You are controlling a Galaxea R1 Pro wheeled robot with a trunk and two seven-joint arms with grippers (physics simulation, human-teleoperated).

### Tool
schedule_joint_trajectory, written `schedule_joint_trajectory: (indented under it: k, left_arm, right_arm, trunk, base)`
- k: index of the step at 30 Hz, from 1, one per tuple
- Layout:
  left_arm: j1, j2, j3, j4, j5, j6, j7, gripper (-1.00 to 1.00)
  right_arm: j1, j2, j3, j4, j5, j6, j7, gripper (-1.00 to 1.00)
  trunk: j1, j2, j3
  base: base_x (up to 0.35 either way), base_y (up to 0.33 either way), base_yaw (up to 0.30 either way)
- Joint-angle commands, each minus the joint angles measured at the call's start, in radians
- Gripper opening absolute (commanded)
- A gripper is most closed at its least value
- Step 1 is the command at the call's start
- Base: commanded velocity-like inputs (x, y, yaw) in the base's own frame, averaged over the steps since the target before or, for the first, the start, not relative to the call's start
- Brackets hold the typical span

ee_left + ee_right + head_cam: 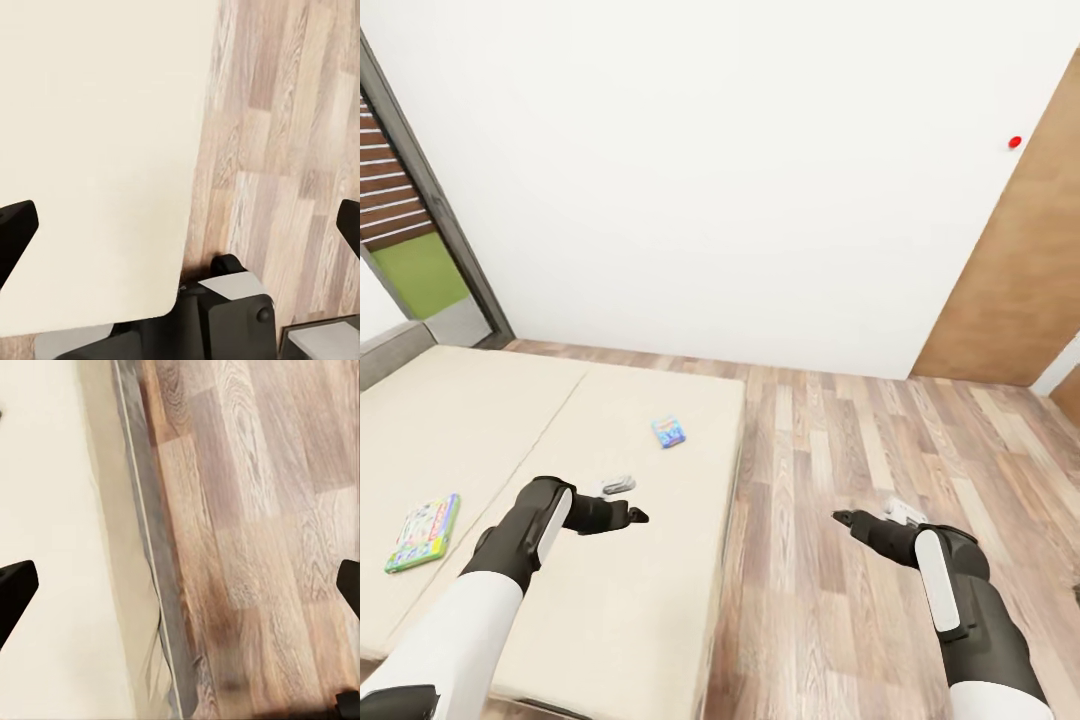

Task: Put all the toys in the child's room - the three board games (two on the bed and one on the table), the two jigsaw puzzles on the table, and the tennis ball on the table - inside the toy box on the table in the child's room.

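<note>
A low, wide bed (510,420) with a bare beige mattress and a grey-brown frame carries two board games. The larger one — a flat rectangular box, white with a green edge and a colourful printed top (423,532) — lies flat just left of the mattress's seam, slightly askew. The small flat blue box (669,431) lies flat close to the mattress's right edge, well apart from the first.

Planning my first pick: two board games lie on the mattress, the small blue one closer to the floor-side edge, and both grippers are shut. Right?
Not quite: the left gripper and right gripper are open, as the wrist views show. The small blue game and the larger one lie on the mattress as stated.
</note>
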Motion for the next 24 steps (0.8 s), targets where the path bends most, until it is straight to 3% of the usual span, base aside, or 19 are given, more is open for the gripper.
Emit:
schedule_joint_trajectory:
  k: [1,19,24]
  left_arm:
    - [0.0,0.0,0.002,-0.001,0.001,0.006,-0.003,1.0]
    - [0.0,0.001,0.002,-0.002,0.0,0.006,-0.003,1.0]
    - [0.0,0.001,0.002,-0.001,0.0,0.006,-0.003,1.0]
  right_arm:
    - [-0.001,0.001,-0.003,0.0,0.0,0.005,0.002,1.0]
    - [-0.001,0.001,-0.003,0.0,0.0,0.004,0.001,1.0]
    - [-0.001,0.001,-0.003,0.0,0.001,0.003,0.001,1.0]
  trunk:
    - [0.001,-0.002,-0.002]
    - [0.001,-0.002,-0.002]
    - [0.001,-0.002,-0.002]
  base:
    - [0.0,0.094,-0.28]
    - [0.0,0.154,-0.28]
    - [0.0,0.159,-0.16]
